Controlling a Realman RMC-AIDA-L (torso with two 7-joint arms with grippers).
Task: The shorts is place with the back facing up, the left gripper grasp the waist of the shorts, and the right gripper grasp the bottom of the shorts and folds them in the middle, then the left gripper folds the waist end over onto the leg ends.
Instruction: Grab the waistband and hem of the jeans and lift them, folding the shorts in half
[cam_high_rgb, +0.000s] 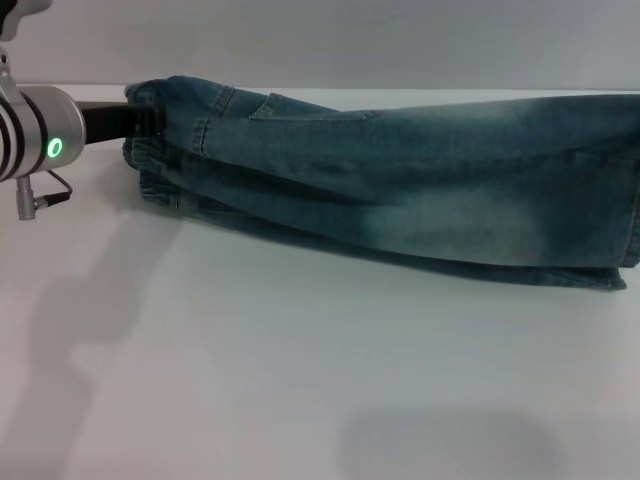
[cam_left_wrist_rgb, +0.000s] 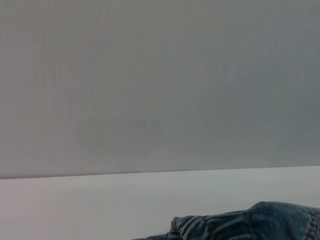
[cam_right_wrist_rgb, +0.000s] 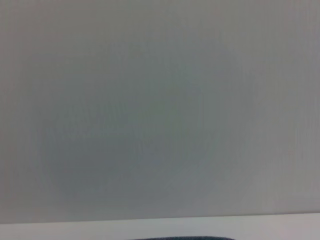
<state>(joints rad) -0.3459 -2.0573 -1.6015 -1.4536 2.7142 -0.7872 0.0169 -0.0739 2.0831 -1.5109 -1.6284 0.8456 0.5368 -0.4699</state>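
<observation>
The blue denim shorts (cam_high_rgb: 400, 190) hang stretched sideways just above the white table (cam_high_rgb: 300, 400), doubled lengthwise with a back pocket (cam_high_rgb: 300, 108) on the upper layer. At the far left, my left gripper (cam_high_rgb: 148, 118) on the green-lit arm is shut on the gathered waist (cam_high_rgb: 160, 150), its fingertips buried in the fabric. A bunch of that waist denim (cam_left_wrist_rgb: 260, 222) shows in the left wrist view. The bottom of the shorts (cam_high_rgb: 630, 220) reaches the picture's right edge. My right gripper is out of view.
The shorts and the left arm cast soft shadows on the bare table surface (cam_high_rgb: 430, 440) in front. A pale wall (cam_left_wrist_rgb: 160, 85) stands behind the table's far edge. The right wrist view shows only the wall, a strip of table and a dark edge of the denim.
</observation>
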